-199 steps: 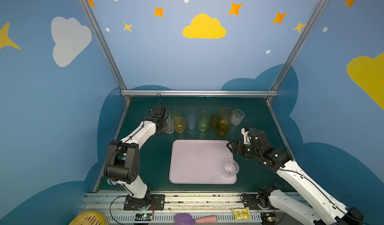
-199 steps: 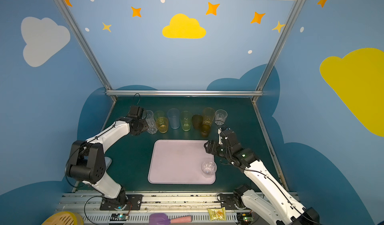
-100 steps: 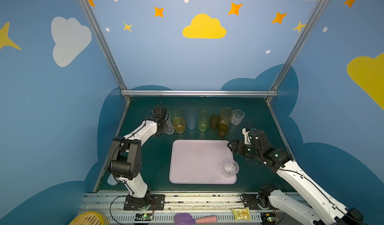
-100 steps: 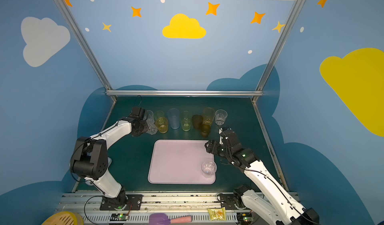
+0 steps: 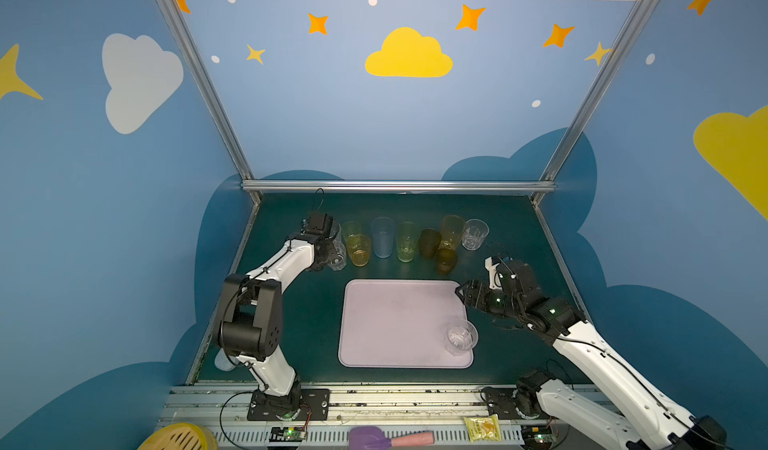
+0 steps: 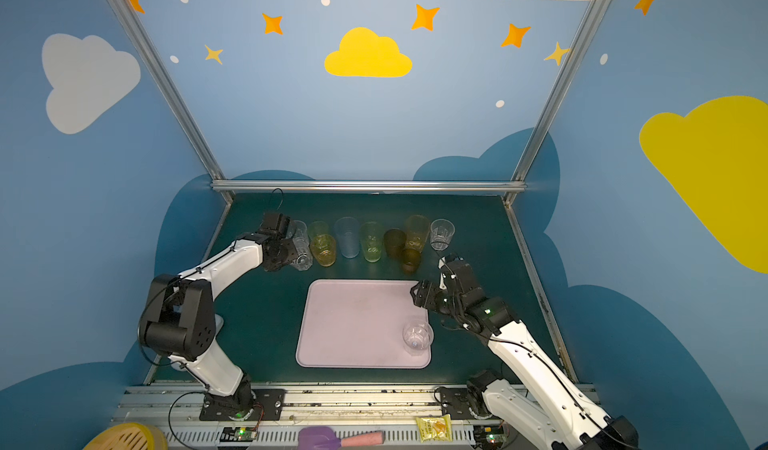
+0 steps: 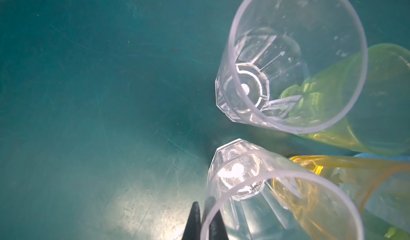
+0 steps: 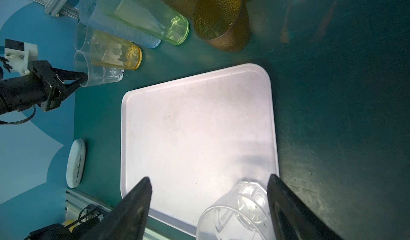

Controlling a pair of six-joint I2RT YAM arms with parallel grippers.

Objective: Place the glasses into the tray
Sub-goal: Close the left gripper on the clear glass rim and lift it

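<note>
Clear faceted tumbler (image 7: 255, 194), at the left end of the row behind the tray (image 5: 395, 323), is pinched by its rim in the left gripper (image 7: 203, 214), whose jaws stood wider 1 second ago. Grasp made, I judge; next, a straight lift clear of the amber glass (image 7: 366, 174) beside it. Right gripper (image 8: 209, 177) hovers spread at the tray's edge, unmoved
</note>
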